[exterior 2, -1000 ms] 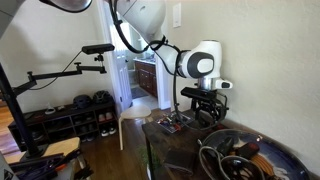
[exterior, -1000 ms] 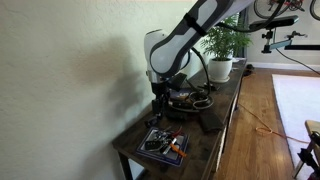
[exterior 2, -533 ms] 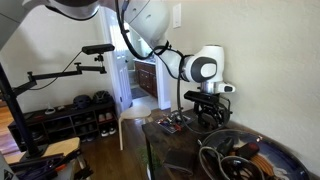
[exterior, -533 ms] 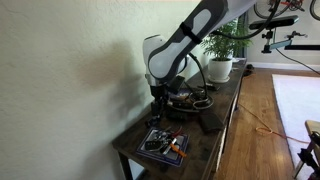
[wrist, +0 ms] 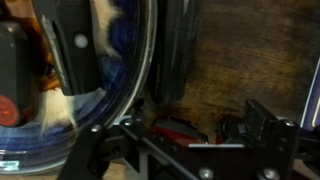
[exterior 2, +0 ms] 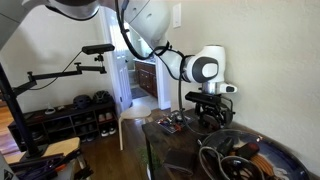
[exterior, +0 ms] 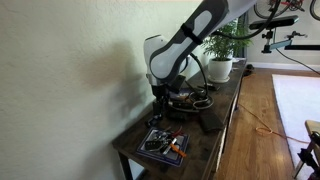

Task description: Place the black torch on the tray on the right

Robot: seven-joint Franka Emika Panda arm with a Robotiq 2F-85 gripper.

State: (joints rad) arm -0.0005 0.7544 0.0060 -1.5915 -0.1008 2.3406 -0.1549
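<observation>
Too small to read: the print on the bits in the small square flat tray [exterior: 163,143] at the near end of the long dark wooden counter [exterior: 207,135]. Badly blurred in the wrist view: a curved rim with a blue-and-white sheen on the left, dark wood on the right, a red patch low in the middle. Cannot pick out the black torch with certainty in any view. Mid-counter, the round shallow dark tray [exterior 2: 283,151], heaped with light grey cable and cut off by the near and right frame edges in that exterior view. Low by its near rim, between it and the square tray, the black claw [exterior: 160,103]. Its jaws stand wide apart, and nothing is gripped. Close along the counter's left, the wall. On the right, an open edge over wood floor. At the far end, a white plant pot [exterior: 220,69].
</observation>
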